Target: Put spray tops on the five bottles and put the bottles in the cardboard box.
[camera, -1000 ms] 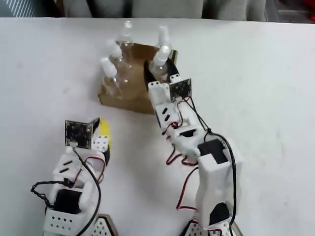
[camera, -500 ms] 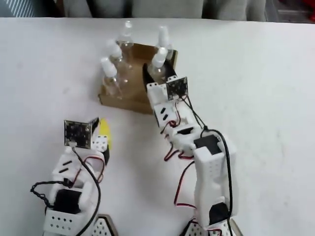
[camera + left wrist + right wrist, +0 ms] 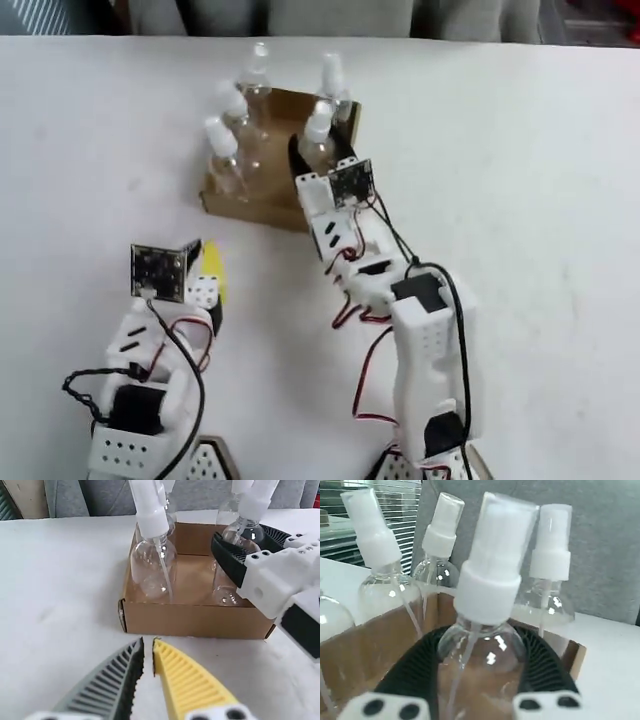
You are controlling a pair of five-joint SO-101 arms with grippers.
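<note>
The cardboard box stands at the back middle of the table, with several capped clear bottles upright in it, such as one at its near left and one at the far right. My right gripper is shut on a further clear bottle with a white spray top, upright at the box's near right corner. Its black fingers wrap the bottle's shoulder. My left gripper hovers low over the table in front of the box, slightly open and holding nothing.
White tabletop lies open to the left and right of the box. The right arm stretches from the near edge up to the box. Grey chair backs stand behind the table's far edge.
The right arm has pushed forward and a little left, carrying its bottle lower and deeper into the box's near right corner. The left arm has stayed still.
</note>
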